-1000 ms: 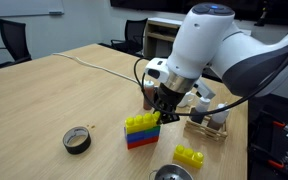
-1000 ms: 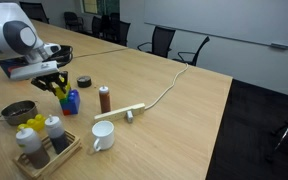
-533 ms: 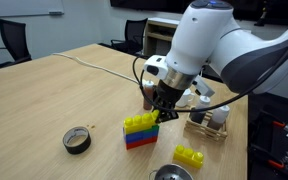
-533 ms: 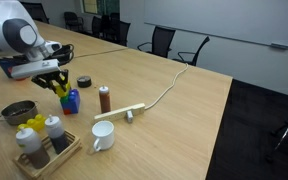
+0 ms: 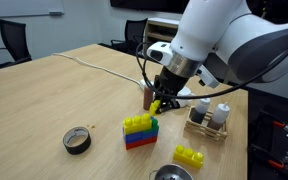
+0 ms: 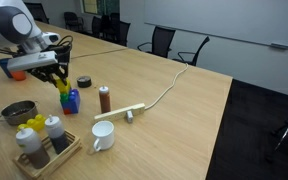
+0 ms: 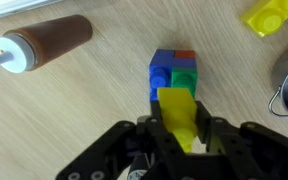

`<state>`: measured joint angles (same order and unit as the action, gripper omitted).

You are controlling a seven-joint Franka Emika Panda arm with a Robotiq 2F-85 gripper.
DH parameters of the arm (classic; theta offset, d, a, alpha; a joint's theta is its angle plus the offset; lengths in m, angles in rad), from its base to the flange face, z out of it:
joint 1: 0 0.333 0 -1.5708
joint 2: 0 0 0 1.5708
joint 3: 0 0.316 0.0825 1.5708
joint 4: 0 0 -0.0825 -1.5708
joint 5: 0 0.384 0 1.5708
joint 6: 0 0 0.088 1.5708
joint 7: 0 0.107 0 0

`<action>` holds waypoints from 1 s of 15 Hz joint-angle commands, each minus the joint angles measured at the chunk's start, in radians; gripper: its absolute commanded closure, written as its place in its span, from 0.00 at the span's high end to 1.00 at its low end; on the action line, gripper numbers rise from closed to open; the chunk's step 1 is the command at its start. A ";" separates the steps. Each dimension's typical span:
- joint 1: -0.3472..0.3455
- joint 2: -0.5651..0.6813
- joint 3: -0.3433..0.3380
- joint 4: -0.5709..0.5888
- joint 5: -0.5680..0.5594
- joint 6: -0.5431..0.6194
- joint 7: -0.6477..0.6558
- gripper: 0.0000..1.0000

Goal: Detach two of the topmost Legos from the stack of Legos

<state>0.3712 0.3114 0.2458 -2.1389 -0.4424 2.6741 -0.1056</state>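
just above the lego stack [image 5: 140, 133], at about its 1 o'clock in an exterior view, the tool [image 5: 160, 106] is clamped on a yellow brick [image 7: 178, 112]. the brick is a glossy plastic rectangle, pinched by its long sides between the black fingers [image 7: 209, 132], and it hangs clear of the stack.

the stack stands upright on the bench [image 5: 54, 92]. it is made of hard, shiny studded blocks, yellow on top, then green, blue and red at the base. in the wrist view, round studs in blue and green show at 12 o'clock of the held brick.

a loose yellow block [image 5: 189, 156] lies at 4 o'clock of the stack. a dull metal bowl [image 5: 171, 173] sits at 5 o'clock and a dark tape roll [image 5: 77, 140] at 9 o'clock. in an exterior view a brown squeeze bottle [image 6: 105, 98] stands at 3 o'clock of the stack, with a white mug [image 6: 102, 136] at the bottle's 6 o'clock. a wooden caddy [image 6: 46, 150] of bottles sits at 8 o'clock of the mug.

the bench is pale wood-grain laminate, smooth and matte, and a pale cable [image 6: 170, 88] trails across it. black office chairs [image 6: 164, 42] stand at its far edge.
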 commanded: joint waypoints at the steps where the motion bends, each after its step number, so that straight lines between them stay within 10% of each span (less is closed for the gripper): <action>1: 0.008 -0.058 -0.023 -0.049 -0.008 0.002 0.062 0.10; 15: 0.070 -0.040 -0.114 -0.299 -0.173 0.243 0.711 0.10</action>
<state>0.4151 0.2546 0.1798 -2.4147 -0.5547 2.8151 0.4793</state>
